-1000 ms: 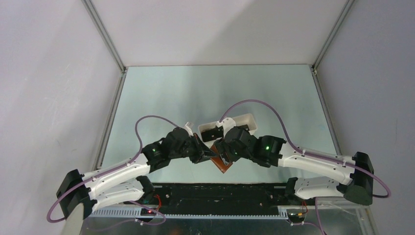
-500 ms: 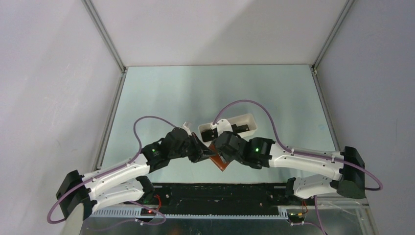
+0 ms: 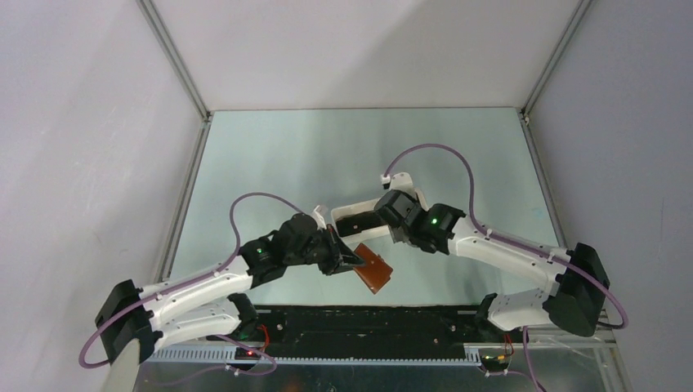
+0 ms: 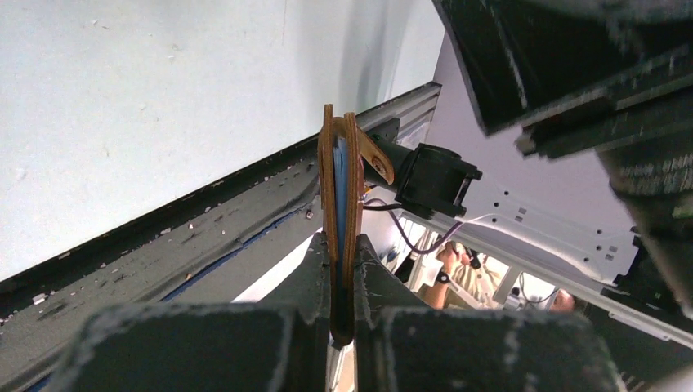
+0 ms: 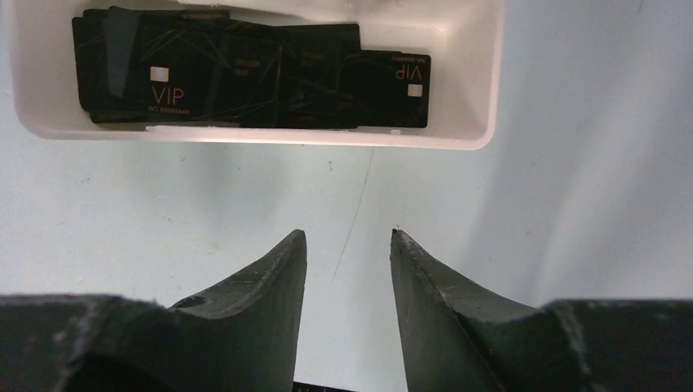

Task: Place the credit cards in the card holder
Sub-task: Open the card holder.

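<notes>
My left gripper (image 3: pixel 350 261) is shut on the brown card holder (image 3: pixel 373 269) and holds it edge-on near the table's front. In the left wrist view the card holder (image 4: pixel 342 184) stands upright between my fingers (image 4: pixel 310 273), its pale blue lining showing between the leather halves. Several black credit cards (image 5: pixel 245 73) lie overlapped in the white tray (image 5: pixel 482 90); the cards also show in the top view (image 3: pixel 359 222). My right gripper (image 5: pixel 347 237) is open and empty, just short of the tray's near wall, over bare table.
The white tray (image 3: pixel 418 196) sits mid-table beneath the right wrist. A black rail (image 3: pixel 368 322) runs along the table's near edge. Grey walls enclose the table on three sides.
My right gripper has drawn away from the card holder and moved back to the tray. My left gripper still holds the card holder, which now shows uncovered.
</notes>
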`<state>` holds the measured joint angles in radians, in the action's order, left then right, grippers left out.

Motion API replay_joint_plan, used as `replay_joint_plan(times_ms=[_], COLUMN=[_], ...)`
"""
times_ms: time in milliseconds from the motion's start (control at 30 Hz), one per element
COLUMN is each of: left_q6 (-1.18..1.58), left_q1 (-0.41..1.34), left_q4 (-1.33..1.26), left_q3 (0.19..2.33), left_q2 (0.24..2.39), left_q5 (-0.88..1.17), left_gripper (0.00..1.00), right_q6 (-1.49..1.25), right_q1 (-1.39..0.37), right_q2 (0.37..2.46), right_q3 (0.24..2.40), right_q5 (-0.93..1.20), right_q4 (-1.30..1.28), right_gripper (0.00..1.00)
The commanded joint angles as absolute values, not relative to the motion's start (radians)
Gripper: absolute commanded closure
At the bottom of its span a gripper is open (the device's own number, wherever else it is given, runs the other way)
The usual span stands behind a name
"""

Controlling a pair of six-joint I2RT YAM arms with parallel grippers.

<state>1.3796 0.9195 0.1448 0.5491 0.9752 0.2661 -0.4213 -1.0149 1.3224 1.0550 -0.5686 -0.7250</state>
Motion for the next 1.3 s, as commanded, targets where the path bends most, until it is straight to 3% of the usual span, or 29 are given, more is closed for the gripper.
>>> replay_joint_plan(times_ms=[0, 100, 200, 300, 467, 533, 667, 833, 1167, 1267], left_q6=[1.309, 1.289, 1.29, 1.286, 1.274, 1.272, 1.271, 1.276, 1.279, 1.269], left_q1=[0.928, 0.928, 0.928, 0.928, 0.928, 0.928, 0.928, 0.928, 0.929, 0.929], left_q4=[0.129, 0.131, 0.13, 0.131, 0.131, 0.131, 0.131, 0.131, 0.132, 0.13], left_q3=[0.603, 0.599, 0.593, 0.6, 0.619, 0.626, 0.63, 0.623, 0.618, 0.62], left_q2=[0.963, 0.957, 0.963, 0.973, 0.989, 0.995, 1.001, 0.989, 0.971, 0.963], left_q5=[0.285, 0.286, 0.292, 0.298, 0.307, 0.31, 0.31, 0.307, 0.302, 0.299], left_gripper=[1.0, 1.0, 1.0, 1.0, 1.0, 1.0, 1.0, 1.0, 1.0, 1.0], right_q6=[-0.418, -0.379, -0.341, -0.32, -0.315, -0.321, -0.333, -0.342, -0.342, -0.338], right_q1=[-0.898, -0.825, -0.813, -0.877, -1.005, -1.039, -1.055, -1.059, -1.012, -0.979], right_q2=[1.263, 1.171, 1.038, 0.959, 0.988, 1.033, 1.099, 1.136, 1.154, 1.134], right_q3=[1.076, 1.029, 0.976, 0.936, 0.92, 0.92, 0.922, 0.934, 0.934, 0.934], right_q5=[-0.375, -0.13, 0.074, 0.104, 0.047, 0.034, 0.04, -0.068, -0.078, -0.035], right_q4=[-0.732, -0.685, -0.626, -0.616, -0.615, -0.599, -0.564, -0.59, -0.584, -0.581], right_gripper=[0.52, 0.48, 0.31, 0.22, 0.22, 0.25, 0.45, 0.56, 0.99, 1.0])
